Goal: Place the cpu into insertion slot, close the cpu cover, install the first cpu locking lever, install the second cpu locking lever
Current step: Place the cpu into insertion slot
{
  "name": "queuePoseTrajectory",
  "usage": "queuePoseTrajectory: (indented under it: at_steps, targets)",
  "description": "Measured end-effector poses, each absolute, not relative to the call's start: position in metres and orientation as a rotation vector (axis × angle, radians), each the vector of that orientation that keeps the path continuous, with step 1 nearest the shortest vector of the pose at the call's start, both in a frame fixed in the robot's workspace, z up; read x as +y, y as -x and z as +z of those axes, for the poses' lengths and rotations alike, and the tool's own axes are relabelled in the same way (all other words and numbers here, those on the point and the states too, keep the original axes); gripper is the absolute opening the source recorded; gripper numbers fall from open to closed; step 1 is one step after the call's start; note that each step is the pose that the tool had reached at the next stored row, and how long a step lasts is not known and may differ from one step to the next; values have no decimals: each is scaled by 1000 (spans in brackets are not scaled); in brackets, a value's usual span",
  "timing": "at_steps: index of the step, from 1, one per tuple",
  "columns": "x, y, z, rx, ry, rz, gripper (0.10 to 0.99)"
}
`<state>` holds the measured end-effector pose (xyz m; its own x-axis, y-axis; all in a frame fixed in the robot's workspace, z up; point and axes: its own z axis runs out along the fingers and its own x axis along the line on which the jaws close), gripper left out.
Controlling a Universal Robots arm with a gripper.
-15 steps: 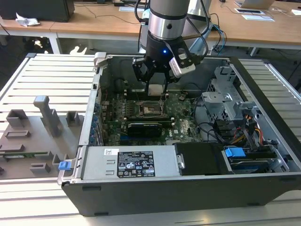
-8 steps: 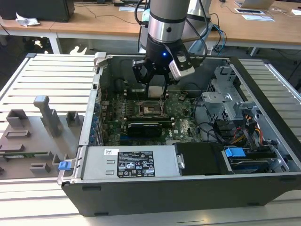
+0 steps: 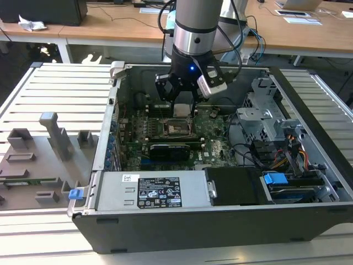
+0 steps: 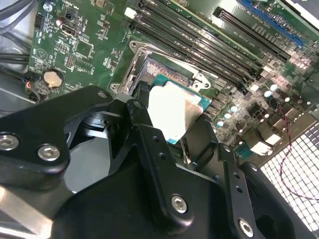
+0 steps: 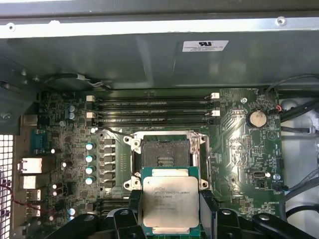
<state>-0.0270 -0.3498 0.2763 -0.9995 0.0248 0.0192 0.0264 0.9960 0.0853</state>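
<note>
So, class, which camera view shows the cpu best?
The first wrist view: the cpu faces the camera squarely, metal top in full, held by the gripper. The second wrist view shows it tilted and partly hidden; the exterior view, just a small pale patch.

The arm (image 3: 194, 27) is formed as a silver-grey cylinder, ringed lower down by a black band in which a small blue light (image 3: 191, 69) is set. A white and grey module (image 3: 212, 81) is mounted at the wrist. The tool (image 3: 180, 98) is made of matt black linked plates, fastened with silver socket-head screws (image 4: 49, 152). Black cables (image 3: 163, 19) are looped beside the arm.
</note>
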Motion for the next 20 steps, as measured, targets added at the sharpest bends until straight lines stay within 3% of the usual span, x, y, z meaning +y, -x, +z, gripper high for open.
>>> queuePoseTrajectory:
  at_steps: [20]
  targets:
    - [-330,22,257,-3121,35,-123,541]
